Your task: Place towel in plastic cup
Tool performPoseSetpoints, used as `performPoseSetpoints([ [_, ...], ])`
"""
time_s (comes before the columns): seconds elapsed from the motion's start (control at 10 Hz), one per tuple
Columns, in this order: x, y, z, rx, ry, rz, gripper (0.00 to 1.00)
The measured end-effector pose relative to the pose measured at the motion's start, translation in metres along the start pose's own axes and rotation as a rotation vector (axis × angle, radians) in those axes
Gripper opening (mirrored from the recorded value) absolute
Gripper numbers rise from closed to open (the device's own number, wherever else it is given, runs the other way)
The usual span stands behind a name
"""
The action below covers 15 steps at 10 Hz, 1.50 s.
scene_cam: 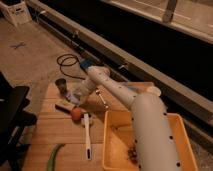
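A small dark plastic cup point(61, 85) stands upright at the far left corner of the wooden table point(60, 131). A pale crumpled towel point(72, 95) lies just right of the cup, in front of it. My gripper point(77, 96) is at the end of the white arm point(117, 90), low over the table and right against the towel, a short way from the cup. The wrist hides most of the towel.
An orange ball point(76, 114) and a dark flat object point(64, 106) lie just in front of the gripper. A white brush point(87, 136), a green vegetable point(54, 156), a metal utensil point(101, 98) and a yellow bin point(116, 145) share the table. A black chair point(12, 115) stands at left.
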Motion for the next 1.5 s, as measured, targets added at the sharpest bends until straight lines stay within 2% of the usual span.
performPoseSetpoints([
  [0.2,0.000,0.003,-0.001,-0.011,0.003,-0.002,0.39],
  [0.3,0.002,0.004,0.000,-0.011,0.005,-0.001,0.32],
  [0.4,0.003,0.005,0.001,-0.013,0.013,-0.002,0.19],
  [0.6,-0.003,0.005,0.003,-0.023,0.040,0.010,0.02],
  [0.8,-0.003,0.006,-0.007,-0.010,0.078,0.021,0.00],
  [1.0,-0.007,0.003,-0.025,0.010,0.121,0.017,0.00],
  [1.3,-0.024,-0.009,-0.085,0.047,0.222,0.000,0.00],
  [1.5,-0.029,-0.011,-0.136,0.072,0.322,0.011,0.00],
])
